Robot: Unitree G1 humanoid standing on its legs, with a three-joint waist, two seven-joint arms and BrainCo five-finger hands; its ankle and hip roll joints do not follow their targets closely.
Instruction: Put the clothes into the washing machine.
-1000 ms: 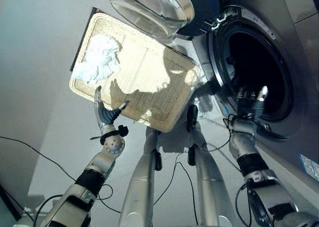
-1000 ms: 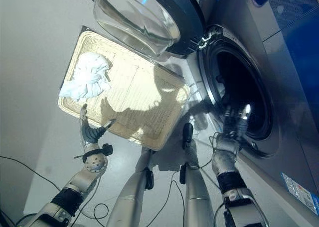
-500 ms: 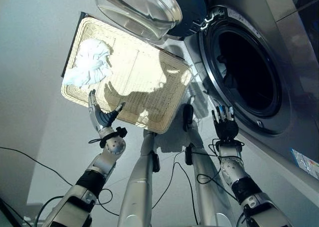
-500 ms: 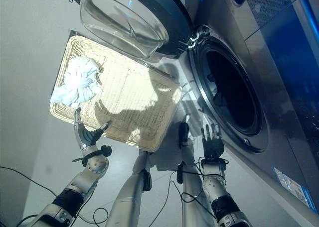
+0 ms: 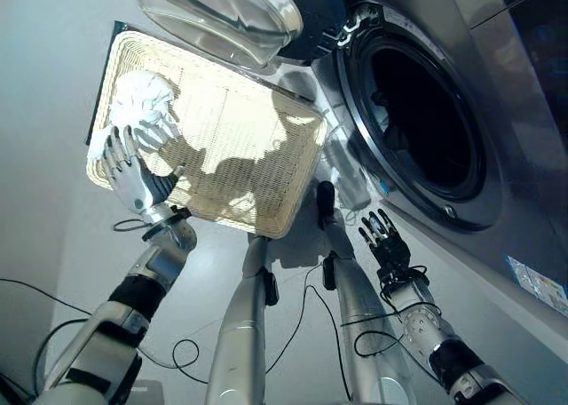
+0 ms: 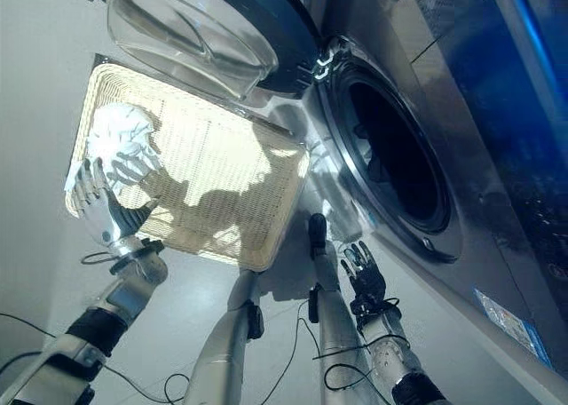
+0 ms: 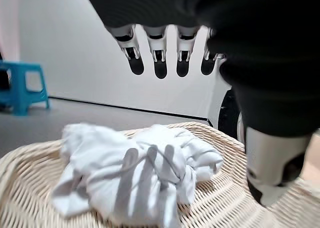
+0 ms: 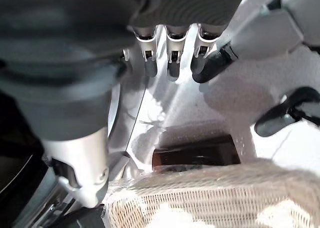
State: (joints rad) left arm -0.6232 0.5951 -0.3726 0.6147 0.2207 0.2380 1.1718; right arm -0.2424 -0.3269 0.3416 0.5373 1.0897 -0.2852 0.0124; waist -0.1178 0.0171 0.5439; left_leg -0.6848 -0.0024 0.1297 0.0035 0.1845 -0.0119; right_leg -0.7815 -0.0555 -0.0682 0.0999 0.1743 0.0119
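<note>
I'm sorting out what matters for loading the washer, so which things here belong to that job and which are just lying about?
Belonging to the job:
- crumpled white cloth
- flat cream wicker basket holding it
- grey front-loading washing machine, round glass door open
- left robot hand, open over the cloth

Just lying about:
- small blue plastic stool

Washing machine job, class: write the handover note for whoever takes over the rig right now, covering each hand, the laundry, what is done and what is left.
Left hand: open, fingers straight, over the white clothes, not gripping them.
Right hand: open, holds nothing, low in front of the washing machine.
Clothes: one bundle in the far left corner of the wicker basket on the floor.
Done: door stands open; something dark shows inside the drum, too dark to identify.
Left: grasp the bundle, carry it into the drum.
</note>
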